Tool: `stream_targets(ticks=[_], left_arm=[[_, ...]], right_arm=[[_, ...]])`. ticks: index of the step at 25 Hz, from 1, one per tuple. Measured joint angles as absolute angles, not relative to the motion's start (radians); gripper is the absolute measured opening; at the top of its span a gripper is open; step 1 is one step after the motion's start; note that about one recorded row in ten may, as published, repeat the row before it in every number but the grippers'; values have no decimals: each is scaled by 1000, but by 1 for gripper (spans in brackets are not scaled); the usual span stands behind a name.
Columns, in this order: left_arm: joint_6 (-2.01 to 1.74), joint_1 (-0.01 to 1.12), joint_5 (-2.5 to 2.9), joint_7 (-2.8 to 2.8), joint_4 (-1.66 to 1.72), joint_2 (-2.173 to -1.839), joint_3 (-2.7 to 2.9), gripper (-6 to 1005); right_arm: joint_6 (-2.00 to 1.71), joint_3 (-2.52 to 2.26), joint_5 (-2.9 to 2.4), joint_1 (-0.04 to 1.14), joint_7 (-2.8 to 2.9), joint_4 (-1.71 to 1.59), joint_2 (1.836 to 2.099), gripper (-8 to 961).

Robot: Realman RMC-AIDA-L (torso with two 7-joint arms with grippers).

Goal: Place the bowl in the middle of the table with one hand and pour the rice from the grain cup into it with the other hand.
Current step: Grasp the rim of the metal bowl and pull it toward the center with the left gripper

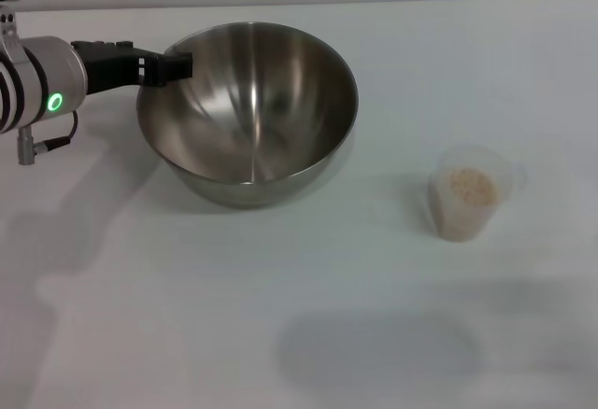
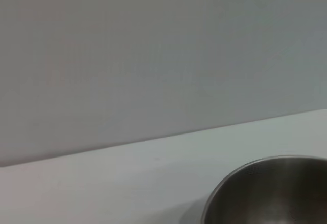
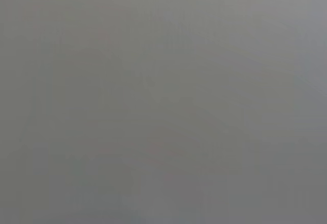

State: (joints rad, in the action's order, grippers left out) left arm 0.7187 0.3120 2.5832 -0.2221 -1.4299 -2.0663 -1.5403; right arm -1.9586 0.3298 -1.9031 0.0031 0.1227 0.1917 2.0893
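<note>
The large steel bowl [image 1: 252,119] sits on the white table [image 1: 234,316], left of the middle and towards the back. My left gripper [image 1: 179,63] reaches in from the left and is closed on the bowl's left rim. Part of the bowl's rim also shows in the left wrist view [image 2: 271,193]. The small frosted grain cup [image 1: 467,205] stands upright to the right of the bowl, well apart from it, with beige rice [image 1: 469,185] inside. My right gripper is out of view; the right wrist view shows only plain grey.
The table's far edge [image 1: 374,0] runs along the back, just behind the bowl. A soft shadow [image 1: 374,348] lies on the table at the front middle. A grey wall [image 2: 153,55] stands behind the table.
</note>
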Motion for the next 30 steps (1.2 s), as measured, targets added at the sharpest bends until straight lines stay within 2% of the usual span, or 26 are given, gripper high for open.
stream_targets(ticks=[30], left_arm=[[657, 335, 2584, -226, -1299, -2066, -1537, 802]], right_arm=[[-1955, 330, -1904, 7, 123, 195, 2089, 814]])
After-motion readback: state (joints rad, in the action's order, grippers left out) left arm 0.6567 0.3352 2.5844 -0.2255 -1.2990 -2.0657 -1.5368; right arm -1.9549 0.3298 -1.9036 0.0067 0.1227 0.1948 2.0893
